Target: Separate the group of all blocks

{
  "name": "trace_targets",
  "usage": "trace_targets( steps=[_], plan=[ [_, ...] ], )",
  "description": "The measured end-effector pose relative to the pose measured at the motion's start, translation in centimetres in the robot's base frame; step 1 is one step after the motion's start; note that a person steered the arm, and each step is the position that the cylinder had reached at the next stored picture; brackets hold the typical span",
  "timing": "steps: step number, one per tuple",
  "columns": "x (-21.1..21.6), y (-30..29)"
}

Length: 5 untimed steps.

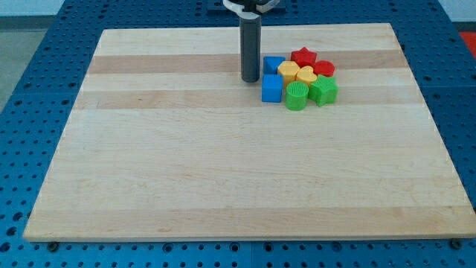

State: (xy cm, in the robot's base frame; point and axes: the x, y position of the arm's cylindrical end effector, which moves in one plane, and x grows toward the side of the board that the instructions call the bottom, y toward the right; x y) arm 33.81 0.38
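Note:
A tight cluster of blocks sits at the view's upper middle-right on the wooden board (223, 171). It holds a blue cube (272, 88), a second blue block (274, 65) behind it, a yellow block (288, 71), a yellow heart-like block (306, 74), a red star-like block (303, 56), a red block (324, 68), a green cylinder (296, 96) and a green star-like block (323, 91). They touch one another. My tip (250, 80) stands just left of the two blue blocks, a small gap away.
The board lies on a blue perforated table (30, 112). The arm's white mount (249, 6) shows at the view's top edge above the rod.

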Motion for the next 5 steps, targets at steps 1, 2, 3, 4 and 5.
trace_targets(
  steps=[1,2,3,4,5],
  plan=[
    [-1.2,-0.4],
    [-1.8,-0.4],
    [-1.8,-0.4],
    [-4.0,-2.8],
    [-10.8,-1.5]
  ],
)
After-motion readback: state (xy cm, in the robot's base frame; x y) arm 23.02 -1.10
